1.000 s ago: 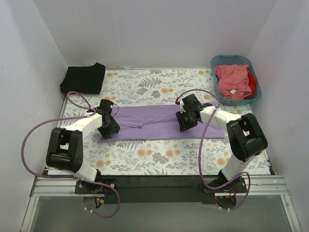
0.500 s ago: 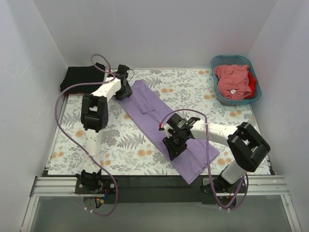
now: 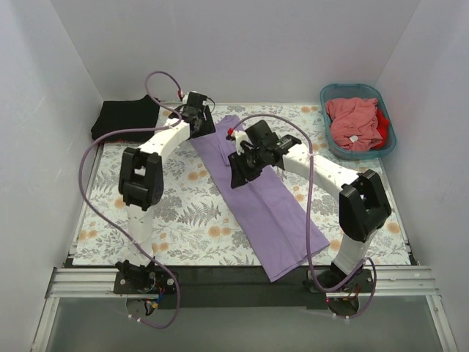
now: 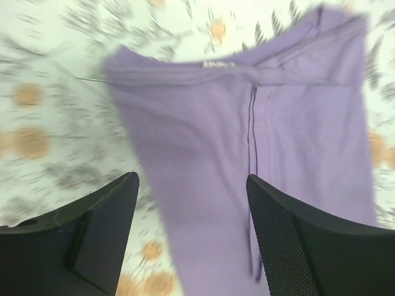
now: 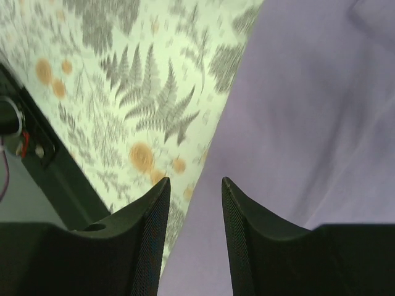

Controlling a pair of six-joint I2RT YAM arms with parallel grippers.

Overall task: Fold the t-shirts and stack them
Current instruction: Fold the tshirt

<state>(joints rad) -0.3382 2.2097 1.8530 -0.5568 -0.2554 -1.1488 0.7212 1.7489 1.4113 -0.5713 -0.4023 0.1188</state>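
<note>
Long shirt [image 3: 267,205] lies diagonally on table [image 3: 183,220], far centre to near right edge. Folded shirt [image 3: 126,117]: far left corner. Basket [image 3: 389,144]: far right corner, crumpled shirts [image 3: 355,123] inside.

Table cover [image 3: 183,220]: a pale cloth printed with grey ferns and orange blossoms, lying flat across the centre of the overhead view. It also appears in both wrist views, blurred in the left one.

Basket [image 3: 389,144]: teal plastic, oval, upper right of the frame, resting on the far right corner of the cover, close to the right wall.

Walls [image 3: 242,51]: plain white, enclosing top, left and right.

Black strip [image 3: 234,273] and metal rail [image 3: 242,292]: along the bottom edge.
</note>
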